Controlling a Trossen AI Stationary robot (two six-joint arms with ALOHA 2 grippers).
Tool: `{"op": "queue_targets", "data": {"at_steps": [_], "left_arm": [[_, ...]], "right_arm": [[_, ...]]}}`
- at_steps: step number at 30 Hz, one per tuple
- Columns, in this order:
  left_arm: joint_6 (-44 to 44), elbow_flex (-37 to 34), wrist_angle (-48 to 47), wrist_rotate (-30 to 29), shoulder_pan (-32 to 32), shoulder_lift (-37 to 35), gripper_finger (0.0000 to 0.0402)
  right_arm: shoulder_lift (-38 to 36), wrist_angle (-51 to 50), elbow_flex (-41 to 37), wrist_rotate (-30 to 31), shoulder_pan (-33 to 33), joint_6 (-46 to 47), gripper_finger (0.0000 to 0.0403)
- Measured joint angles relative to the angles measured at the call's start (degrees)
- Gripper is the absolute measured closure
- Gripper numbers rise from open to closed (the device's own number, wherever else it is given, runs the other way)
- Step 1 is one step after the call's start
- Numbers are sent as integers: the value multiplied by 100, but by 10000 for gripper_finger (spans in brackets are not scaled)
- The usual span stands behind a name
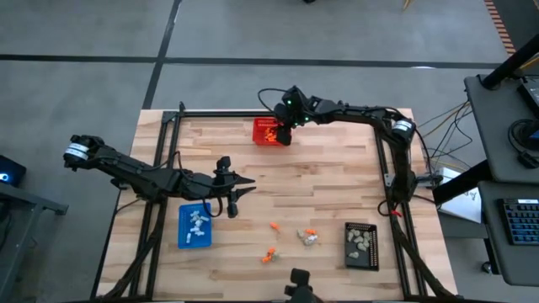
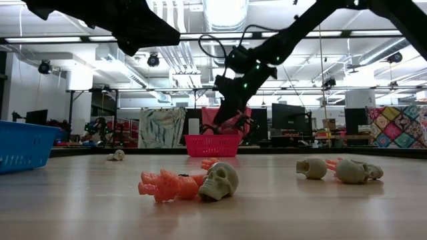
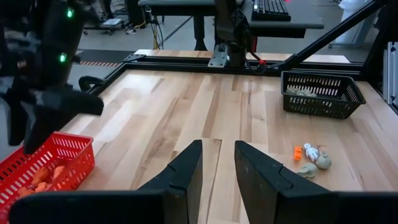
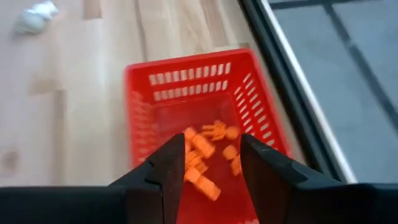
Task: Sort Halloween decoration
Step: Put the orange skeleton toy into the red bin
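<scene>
High view: above a pale wood-plank surface (image 1: 320, 181), the right claw (image 1: 282, 128) hangs over a red slotted plastic basket (image 1: 263, 133), fingers apart and empty, with orange trinkets (image 4: 208, 149) heaped inside. The left claw (image 1: 234, 195), narrowly parted, holds nothing beside a blue tray (image 1: 194, 225) of white pieces. Loose orange figures and beige skulls (image 2: 219, 181) lie mid-surface; a black mesh tray (image 1: 361, 245) holds beige ones, their shapes too small to make out.

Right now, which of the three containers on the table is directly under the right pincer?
The red mesh basket holding orange trinkets. The right pincer hangs open above it; the blue tray and black tray sit at the opposite table edge.
</scene>
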Motion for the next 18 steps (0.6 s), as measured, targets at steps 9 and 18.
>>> {"op": "queue_targets", "data": {"at_steps": [9,18], "left_arm": [[-51,0,9,0,0,0,325],[-365,0,24,0,0,0,325]], "right_arm": [[-796,-1629,-7,-563,410,416,279],[-1185,-2791,-37,-766,1401,659,281]]}}
